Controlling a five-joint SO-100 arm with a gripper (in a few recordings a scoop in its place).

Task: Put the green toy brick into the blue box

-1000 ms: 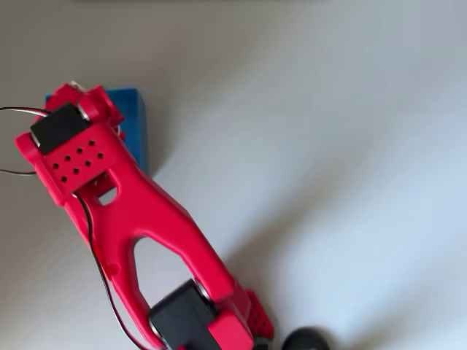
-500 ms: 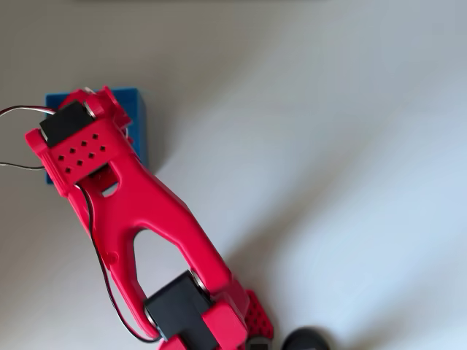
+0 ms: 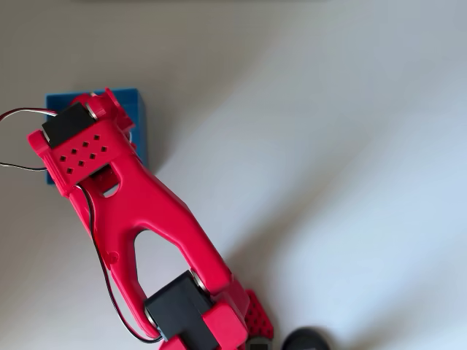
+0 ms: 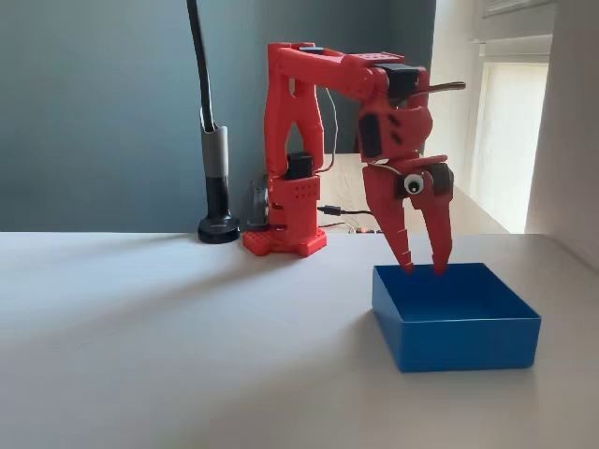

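The green toy brick cannot be made out in either view: nothing green sits between the fingers, and the floor of the blue box is hidden behind its near wall in the fixed view and beneath the arm in the overhead view. The brick's place is therefore undetermined; it may already lie inside the box. The box stands on the pale surface, right of centre in the fixed view. The tool hangs directly above the box's far edge, fingers pointing down, tips just over the rim, spread apart and holding nothing. The coming move likely turns on this vertical relation: tool above, box below. The fixed view gives the finger gap and the height over the rim; the overhead view gives the box mostly covered by the red arm, confirming alignment in plan.
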